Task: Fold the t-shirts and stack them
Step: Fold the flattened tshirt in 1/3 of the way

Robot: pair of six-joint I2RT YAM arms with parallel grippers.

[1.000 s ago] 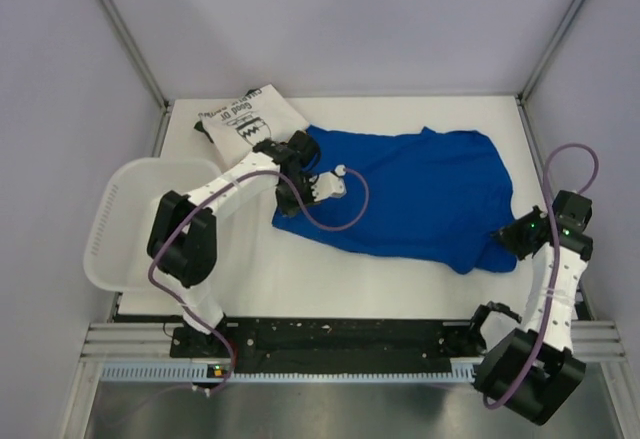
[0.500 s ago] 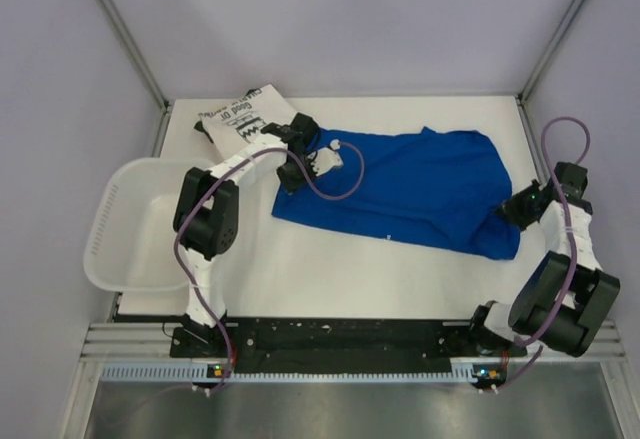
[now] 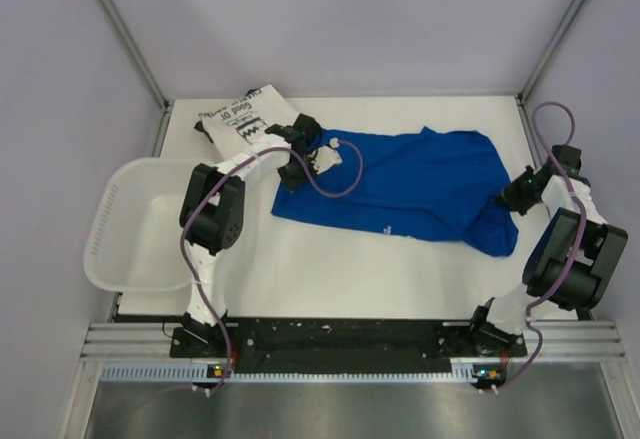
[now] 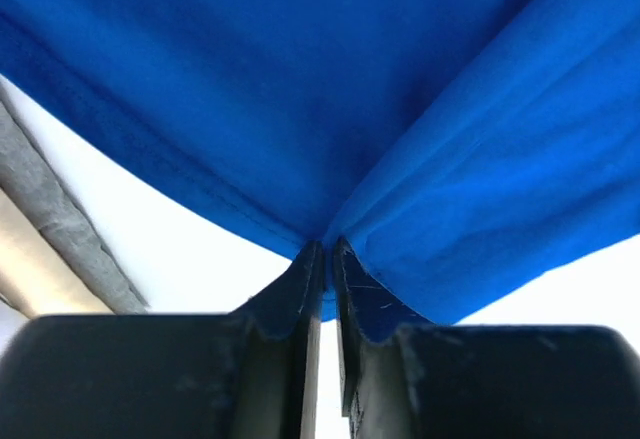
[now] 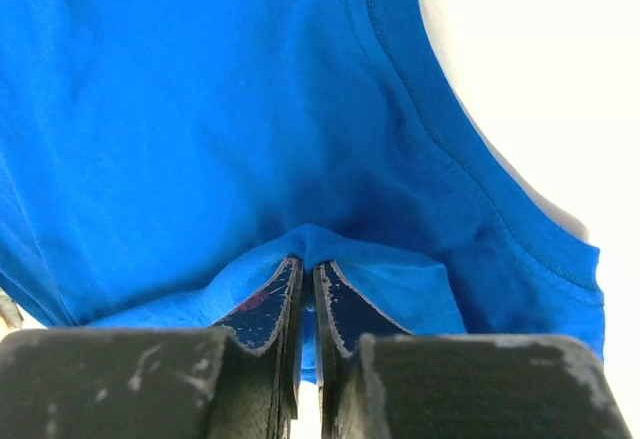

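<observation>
left jaws: clamped on blue t-shirt (image 3: 420, 184) | right jaws: clamped on it | white t-shirt (image 3: 240, 124): outside basket (image 3: 104, 229)

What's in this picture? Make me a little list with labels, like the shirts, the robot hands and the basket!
blue t-shirt: spread on the table, pinched at both ends
white t-shirt: far left corner, black print facing up
left gripper: shut on the blue t-shirt's left edge
right gripper: shut on the blue t-shirt's right end
basket: white plastic, at the table's left side
</observation>
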